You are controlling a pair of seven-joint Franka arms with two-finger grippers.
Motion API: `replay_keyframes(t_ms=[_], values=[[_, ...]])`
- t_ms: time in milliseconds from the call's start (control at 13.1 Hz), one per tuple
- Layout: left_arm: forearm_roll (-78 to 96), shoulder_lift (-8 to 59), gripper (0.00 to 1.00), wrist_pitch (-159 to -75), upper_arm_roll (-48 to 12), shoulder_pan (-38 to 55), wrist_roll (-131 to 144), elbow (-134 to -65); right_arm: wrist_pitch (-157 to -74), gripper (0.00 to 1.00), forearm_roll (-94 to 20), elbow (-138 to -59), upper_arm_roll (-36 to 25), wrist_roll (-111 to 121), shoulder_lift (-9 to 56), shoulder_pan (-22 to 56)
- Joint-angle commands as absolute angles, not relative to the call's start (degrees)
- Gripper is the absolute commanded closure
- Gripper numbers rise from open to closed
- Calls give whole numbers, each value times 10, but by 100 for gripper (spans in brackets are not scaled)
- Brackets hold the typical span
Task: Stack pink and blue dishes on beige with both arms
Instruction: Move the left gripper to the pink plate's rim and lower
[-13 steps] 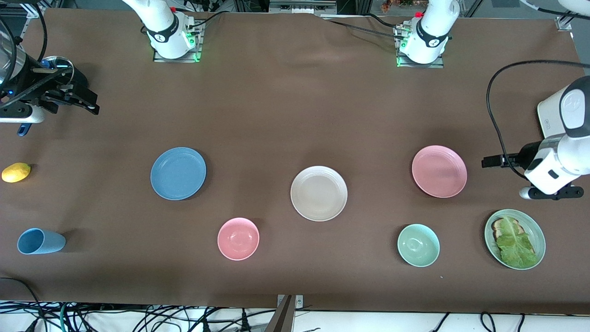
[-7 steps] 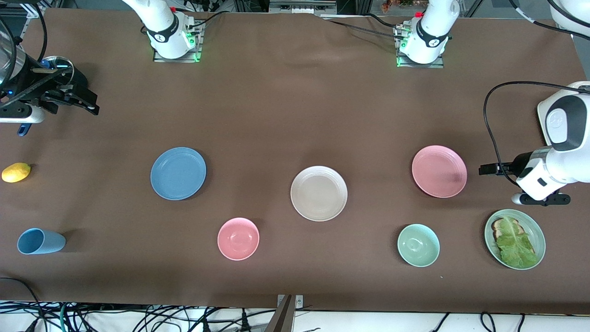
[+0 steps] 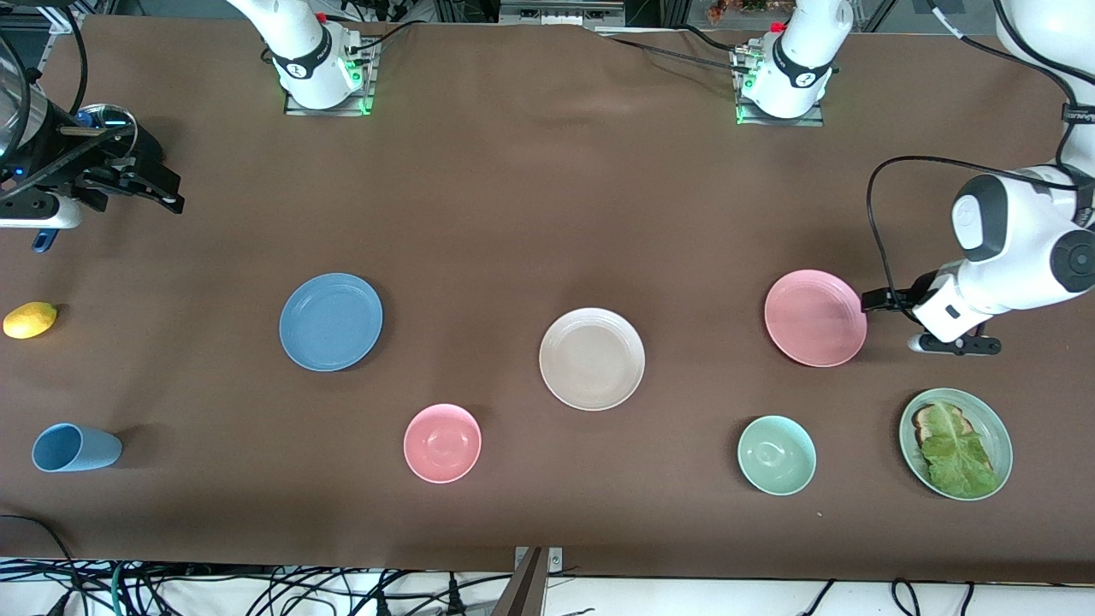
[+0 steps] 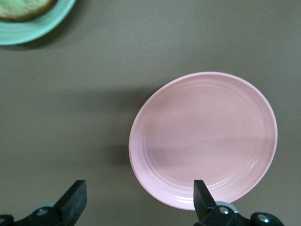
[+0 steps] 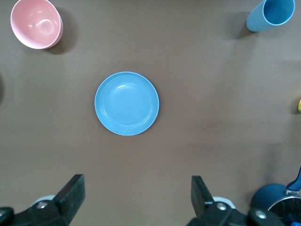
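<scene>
Plates: three flat plates lay in a loose row across the middle of the brown table [image 3: 547, 171], none stacked
Beige plate [image 3: 592, 358]: sat at the centre, bare, between the other two and a little nearer the front camera
Pink plate [image 3: 815, 317]: lay toward the left arm's end, flat on the cloth, nothing on it
Blue plate [image 3: 331, 322]: lay toward the right arm's end, flat, well apart from the beige plate
Left gripper [image 4: 136, 200]: hung low just beside the pink plate's rim at the edge toward the left arm's end; fingers [image 4: 202, 197] spread wide apart, holding nothing; in the left wrist view one fingertip overlapped the rim, contact could not be told
Right gripper [image 3: 141, 184]: held high over the table's edge at the right arm's end, well apart from the blue plate; fingers [image 5: 201, 190] wide apart, empty
Pink bowl [image 3: 442, 442]: nearer the front camera, between blue and beige plates
Green bowl [image 3: 777, 454]: nearer the front camera than the pink plate
Green plate [image 3: 997, 423]: carried toast and lettuce, near the left gripper
Blue cup [image 3: 75, 447]: stood upright at the right arm's end
Lemon [image 3: 30, 319]: near that same table edge
</scene>
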State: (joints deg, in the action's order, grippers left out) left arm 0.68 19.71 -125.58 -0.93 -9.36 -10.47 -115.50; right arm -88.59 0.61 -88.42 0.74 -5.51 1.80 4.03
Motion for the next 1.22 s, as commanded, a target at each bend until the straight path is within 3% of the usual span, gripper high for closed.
replay_keyframes(t_ms=[0, 840, 992, 1145], values=[[-1, 203, 0, -1280, -12, -97, -114, -1182, -884, 0, 4, -873, 9, -53, 22, 38], [4, 283, 0, -1264, -12, -118, -107, -1148, -884, 0, 4, -873, 9, -54, 22, 37], [4, 296, 11, -1264, -12, -117, -113, -1147, -884, 0, 4, -873, 9, -54, 22, 37], [4, 302, 46, -1264, -12, -117, -116, -1146, -884, 0, 4, -873, 8, -54, 22, 37]])
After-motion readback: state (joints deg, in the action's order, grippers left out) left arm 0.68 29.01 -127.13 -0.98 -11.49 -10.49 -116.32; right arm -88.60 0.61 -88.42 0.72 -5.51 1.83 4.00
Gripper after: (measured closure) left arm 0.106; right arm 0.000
